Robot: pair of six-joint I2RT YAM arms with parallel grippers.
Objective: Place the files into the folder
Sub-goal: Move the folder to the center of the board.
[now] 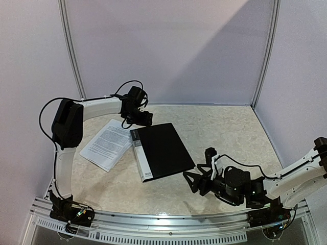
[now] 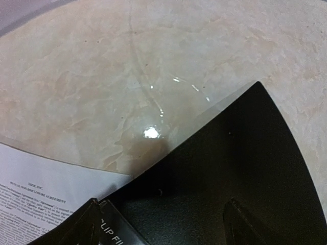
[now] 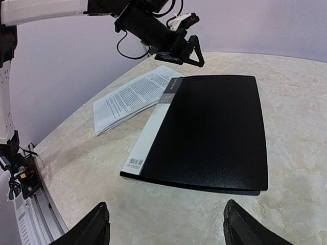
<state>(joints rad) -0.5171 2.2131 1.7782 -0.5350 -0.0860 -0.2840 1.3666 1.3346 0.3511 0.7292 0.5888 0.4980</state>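
Observation:
The folder (image 1: 163, 149) lies shut and flat in the middle of the table, its white spine strip (image 3: 153, 127) on the left. Beside that spine the files (image 1: 106, 144) lie as a thin stack of printed sheets, one corner tucked under the folder's far-left corner. My left gripper (image 1: 144, 120) hovers open over that corner; in its wrist view the folder (image 2: 230, 168) and the files (image 2: 41, 184) lie under its fingertips (image 2: 76, 229). My right gripper (image 1: 200, 169) stands open just off the folder's near-right corner, with only bare table between its fingers (image 3: 97, 224).
The tabletop (image 1: 230, 132) is beige marble-patterned. White partition walls (image 1: 168, 46) close off the back and both sides. A metal rail (image 1: 168, 227) carrying the arm bases runs along the near edge. The left arm (image 3: 148, 25) reaches over the folder's far end.

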